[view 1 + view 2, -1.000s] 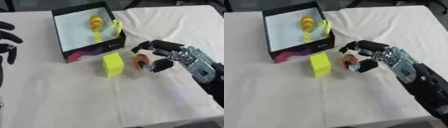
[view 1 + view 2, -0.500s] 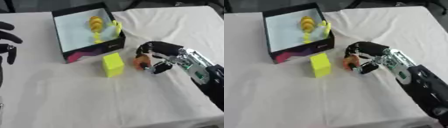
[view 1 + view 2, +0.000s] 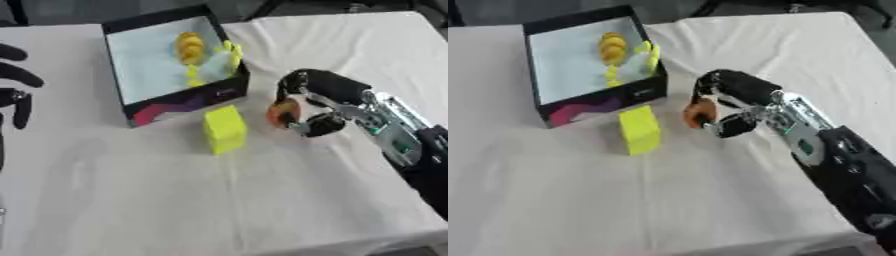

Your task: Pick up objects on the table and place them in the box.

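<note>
A big table (image 3: 131,200) with a white cloth fills almost all I can see. The cloth has soft folds in it. Past the far edge, at 12 o'clock, the room is dark and I cannot make out much there.

The box (image 3: 124,100) is black outside and pale inside. It sits at about 11 o'clock from the middle of the table. Some yellow things (image 3: 191,47) lie in its right half.

The robot's right hand (image 3: 317,97) comes in from 4 o'clock on a black and silver arm. Its fingers and thumb are curled around a small orange thing (image 3: 282,113). The orange thing sits on the left side of the hand, close to the cloth.

A yellow block (image 3: 224,129) stands on the cloth at 9 o'clock from that hand, near it but not touching. It is just in front of the box.

The left hand (image 3: 16,90) shows at the left edge, at 9 o'clock. Its fingers bend a little and it holds nothing.
</note>
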Tool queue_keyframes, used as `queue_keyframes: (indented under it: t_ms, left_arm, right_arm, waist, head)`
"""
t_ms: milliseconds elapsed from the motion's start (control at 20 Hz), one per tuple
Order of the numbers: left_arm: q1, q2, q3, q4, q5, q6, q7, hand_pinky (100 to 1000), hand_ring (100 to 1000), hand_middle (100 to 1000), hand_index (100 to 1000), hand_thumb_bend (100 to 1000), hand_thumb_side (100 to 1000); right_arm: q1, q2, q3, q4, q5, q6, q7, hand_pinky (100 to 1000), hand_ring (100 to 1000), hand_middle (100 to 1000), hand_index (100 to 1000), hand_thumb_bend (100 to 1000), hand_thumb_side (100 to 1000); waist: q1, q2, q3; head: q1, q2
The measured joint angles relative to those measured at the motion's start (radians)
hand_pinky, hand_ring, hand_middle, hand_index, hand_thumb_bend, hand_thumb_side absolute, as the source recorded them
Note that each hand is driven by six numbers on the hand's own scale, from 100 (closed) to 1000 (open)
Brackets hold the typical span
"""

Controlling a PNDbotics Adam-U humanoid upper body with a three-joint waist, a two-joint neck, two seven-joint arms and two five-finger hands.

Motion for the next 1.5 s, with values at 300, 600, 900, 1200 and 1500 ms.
queue_keyframes:
  t_ms: [300, 600, 900, 1200, 1500]
  left_arm:
    - [0.003, 0.000, -0.001, 0.000, 0.000, 0.000, 0.000, 100, 470, 561, 821, 100, 806]
    - [-0.002, -0.007, -0.010, 0.000, 0.004, 0.003, -0.009, 100, 470, 560, 820, 100, 805]
    - [-0.016, -0.019, -0.022, -0.001, 0.013, 0.003, -0.016, 100, 470, 560, 819, 100, 800]
    - [-0.021, -0.026, -0.025, -0.001, 0.017, 0.002, -0.016, 100, 477, 560, 819, 100, 802]
    - [-0.021, -0.026, -0.025, -0.001, 0.017, 0.002, -0.015, 100, 481, 560, 818, 100, 801]
  right_arm:
    - [-0.181, -0.052, -0.002, 0.030, -0.125, 0.024, -0.002, 877, 806, 613, 295, 100, 198]
    - [-0.381, -0.018, 0.063, 0.248, -0.162, -0.010, 0.067, 878, 804, 611, 318, 100, 198]
    - [-0.522, 0.107, 0.074, 0.553, -0.112, -0.060, 0.103, 868, 795, 631, 551, 100, 199]
    - [-0.539, 0.147, 0.063, 0.620, -0.045, -0.091, -0.049, 863, 799, 722, 923, 100, 224]
    - [-0.539, 0.151, 0.084, 0.563, -0.024, -0.098, -0.175, 869, 811, 748, 947, 100, 253]
  waist:
    - [0.000, -0.006, 0.012]
    - [0.000, -0.006, 0.044]
    - [0.001, -0.006, 0.089]
    - [0.001, -0.006, 0.093]
    - [0.001, -0.006, 0.091]
  head:
    - [-0.013, 0.000]
    - [-0.042, 0.000]
    - [-0.087, 0.000]
    - [-0.097, 0.000]
    - [-0.097, 0.000]
